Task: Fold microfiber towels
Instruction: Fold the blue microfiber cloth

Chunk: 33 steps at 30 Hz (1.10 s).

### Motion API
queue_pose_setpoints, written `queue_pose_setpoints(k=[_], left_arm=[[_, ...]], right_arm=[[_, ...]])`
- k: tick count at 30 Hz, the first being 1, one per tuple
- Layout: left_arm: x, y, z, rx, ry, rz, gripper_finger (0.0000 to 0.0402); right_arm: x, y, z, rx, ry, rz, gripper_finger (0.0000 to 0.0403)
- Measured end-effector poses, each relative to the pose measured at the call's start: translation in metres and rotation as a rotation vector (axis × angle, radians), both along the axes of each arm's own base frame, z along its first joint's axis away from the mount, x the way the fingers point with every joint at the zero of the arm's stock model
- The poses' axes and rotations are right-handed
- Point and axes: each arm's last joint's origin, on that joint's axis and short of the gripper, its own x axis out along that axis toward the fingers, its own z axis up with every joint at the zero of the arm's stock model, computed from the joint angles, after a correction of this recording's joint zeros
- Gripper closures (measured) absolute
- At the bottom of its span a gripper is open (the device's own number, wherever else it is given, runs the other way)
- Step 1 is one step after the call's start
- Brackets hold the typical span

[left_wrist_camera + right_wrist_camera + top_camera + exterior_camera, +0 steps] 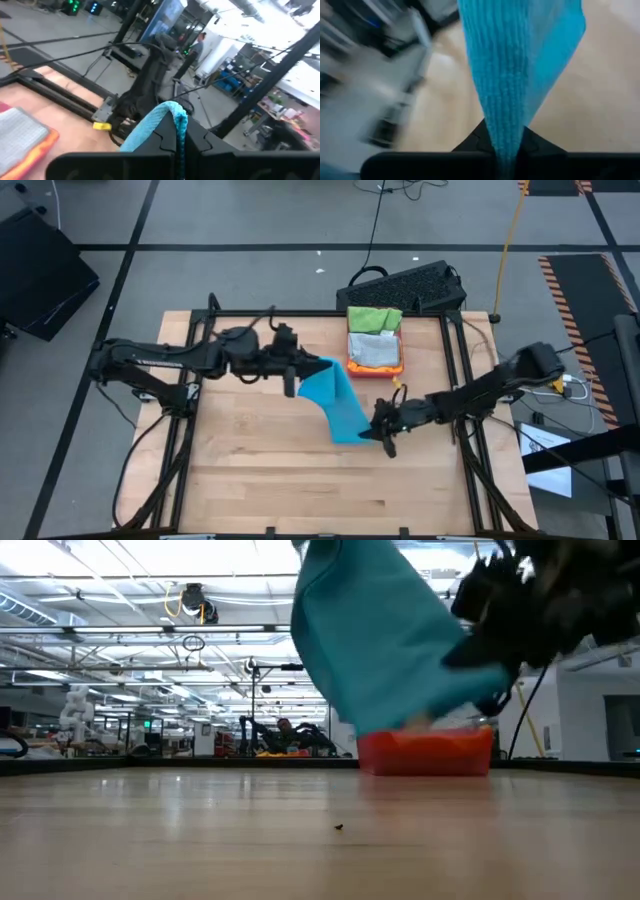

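Blue towel (337, 402), ribbed (seemingly), hanging taut

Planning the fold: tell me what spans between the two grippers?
The blue towel, stretched from left gripper to right gripper, each shut on it; high view.

One bright blue microfiber towel (335, 402) hangs above the wooden table (260, 470). One rectangular orange-red plastic tray (376, 368) sits at the table's far edge, holding two folded towels: one bright green towel (374, 318) and one grey towel (375, 350). Two dark arms reach over the table.
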Motion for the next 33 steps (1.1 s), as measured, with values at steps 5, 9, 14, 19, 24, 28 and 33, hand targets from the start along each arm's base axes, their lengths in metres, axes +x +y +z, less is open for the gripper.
queue_pose_setpoints(k=[5,9,14,19,24,28,33], left_arm=[[-0.016,-0.012,0.015,0.016,-0.054,-0.051,0.0399],[-0.022,-0.019,0.006,0.049,0.073,-0.064,0.0398],[-0.025,-0.019,-0.028,0.038,0.343,0.008,0.0398],[-0.026,-0.029,-0.061,-0.057,0.403,0.026,0.0399],[-0.027,-0.053,-0.079,-0.214,0.299,-0.043,0.0399],[-0.034,-0.075,-0.094,-0.281,0.266,-0.091,0.0398],[-0.043,-0.081,-0.135,-0.306,0.373,0.082,0.0399]], right_arm=[[-0.011,-0.005,0.046,0.185,0.095,0.08,0.0395],[-0.019,-0.011,0.068,0.171,0.188,0.077,0.0398],[-0.027,-0.018,0.059,0.252,0.353,0.155,0.0393],[-0.031,-0.016,0.054,0.386,0.471,0.285,0.0399],[-0.028,-0.009,0.066,0.528,0.422,0.477,0.0399],[-0.028,-0.007,0.07,0.502,0.362,0.574,0.04],[-0.033,-0.013,0.042,0.435,0.413,0.552,0.0401]])
